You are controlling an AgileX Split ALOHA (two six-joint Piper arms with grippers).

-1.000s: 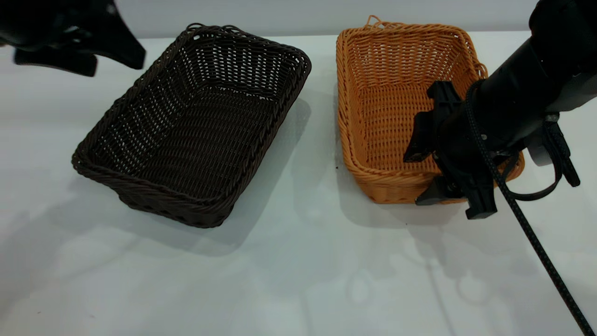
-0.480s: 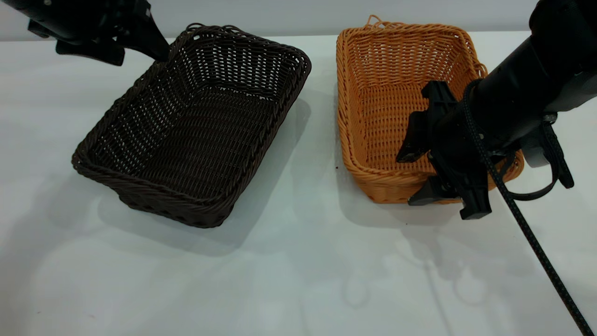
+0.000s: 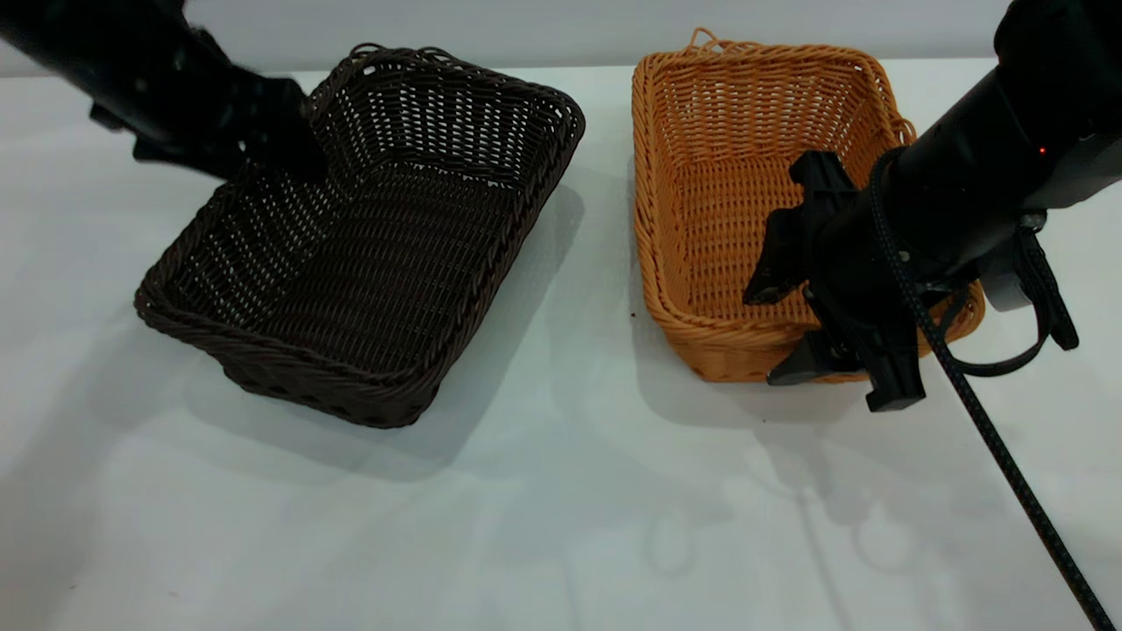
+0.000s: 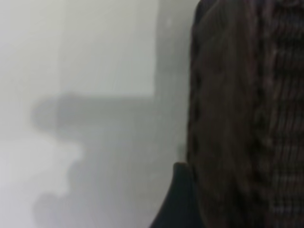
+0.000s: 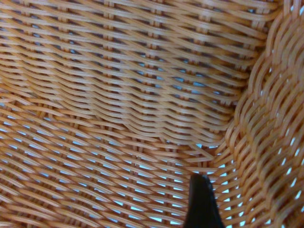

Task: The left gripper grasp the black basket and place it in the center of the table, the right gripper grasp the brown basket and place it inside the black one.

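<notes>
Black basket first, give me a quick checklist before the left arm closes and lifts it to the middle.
1. Left gripper at the black basket far-left rim: ok.
2. Rim between its fingers: cannot tell, blurred.
3. Black basket flat on the table: ok.
4. Centre of table free for placing: ok.
5. Right gripper straddling the near wall of the brown basket, one finger inside, one outside: ok.
6. Brown basket apart from the black one: ok.

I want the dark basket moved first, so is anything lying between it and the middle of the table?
Nothing visible does: the table beside the black basket is bare toward the centre; the brown basket sits farther right.
</notes>
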